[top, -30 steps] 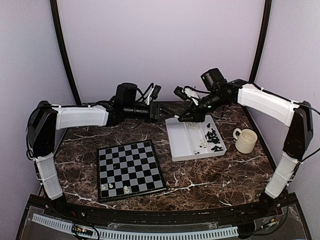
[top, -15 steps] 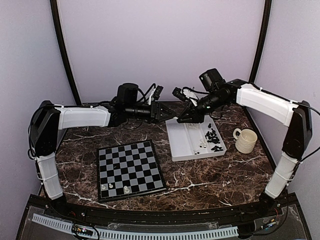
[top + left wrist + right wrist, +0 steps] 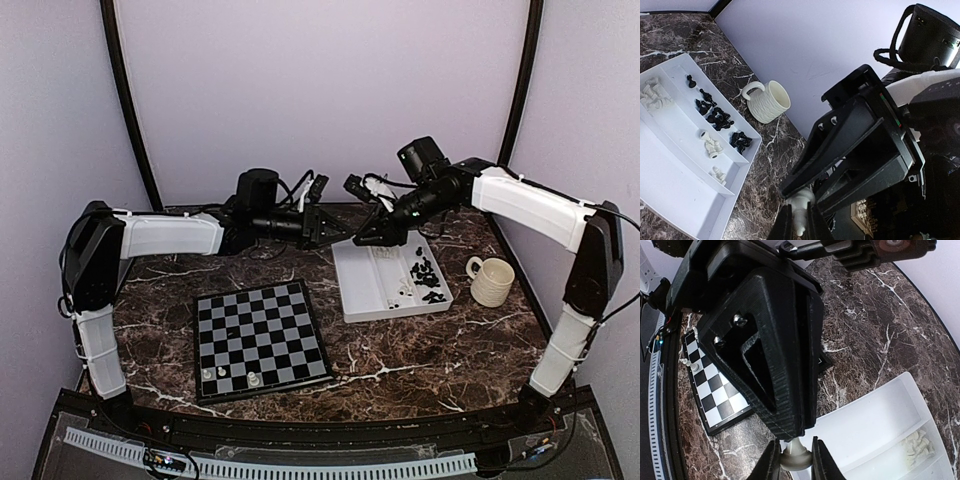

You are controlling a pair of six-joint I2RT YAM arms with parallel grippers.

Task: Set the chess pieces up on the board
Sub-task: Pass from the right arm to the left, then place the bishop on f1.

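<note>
**Top view.** The left gripper (image 3: 342,228) and right gripper (image 3: 362,238) meet tip to tip above the far left corner of the tray (image 3: 365,295). The piece between them is too small to see here. The board (image 3: 260,340) lies near and to the left of that meeting point, on the left arm's side. The mug (image 3: 491,280) stands right of the tray.

**Left wrist view.** The left gripper's jaws are drawn narrow on the slim end of a white chess piece (image 3: 800,212).

**Right wrist view.** The right gripper's jaws pinch the same piece by its round base (image 3: 796,458). Its long axis runs from one gripper to the other. The next move probably depends on the right gripper letting go, since the board is on the left arm's side.
</note>
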